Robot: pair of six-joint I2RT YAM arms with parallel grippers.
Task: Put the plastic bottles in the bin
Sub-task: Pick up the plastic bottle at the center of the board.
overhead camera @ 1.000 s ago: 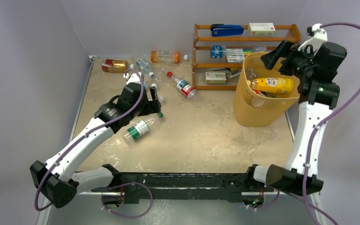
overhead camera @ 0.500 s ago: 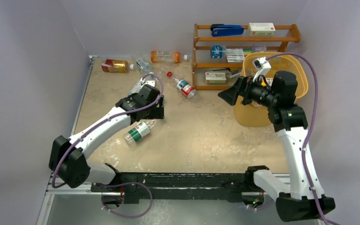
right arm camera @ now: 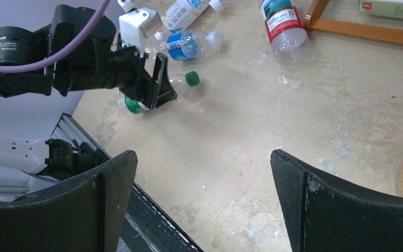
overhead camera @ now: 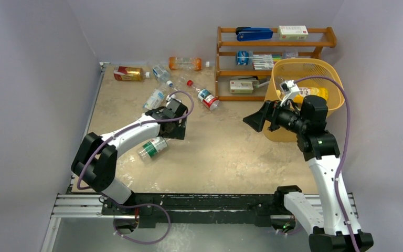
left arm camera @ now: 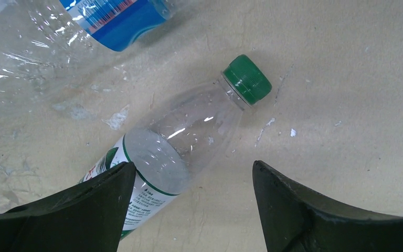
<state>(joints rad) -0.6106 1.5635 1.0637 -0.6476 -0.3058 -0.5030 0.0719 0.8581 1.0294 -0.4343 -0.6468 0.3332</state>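
A clear bottle with a green label and green cap (overhead camera: 152,148) lies on the table. My left gripper (overhead camera: 174,126) is open just above its neck end. In the left wrist view the bottle (left arm camera: 189,134) lies slantwise, its label end under the left finger (left arm camera: 84,210), and the gripper (left arm camera: 194,170) holds nothing. My right gripper (overhead camera: 255,118) is open and empty, left of the yellow-orange bin (overhead camera: 304,64), facing the table (right arm camera: 203,157). A yellow bottle (overhead camera: 315,92) lies in the bin. More bottles lie at the back: red-label (overhead camera: 205,97), orange (overhead camera: 185,63), amber (overhead camera: 128,73), blue-label (overhead camera: 155,98).
A brown wooden shelf rack (overhead camera: 273,52) with a blue stapler (overhead camera: 254,34) and white boxes stands behind the bin. A blue-label bottle (left arm camera: 115,21) lies close beyond my left gripper. The left arm's gripper shows in the right wrist view (right arm camera: 147,84).
My right arm left the yellow bottle in the bin, then swung down to the bin's left. My left gripper shifted right toward the green bottle's neck.
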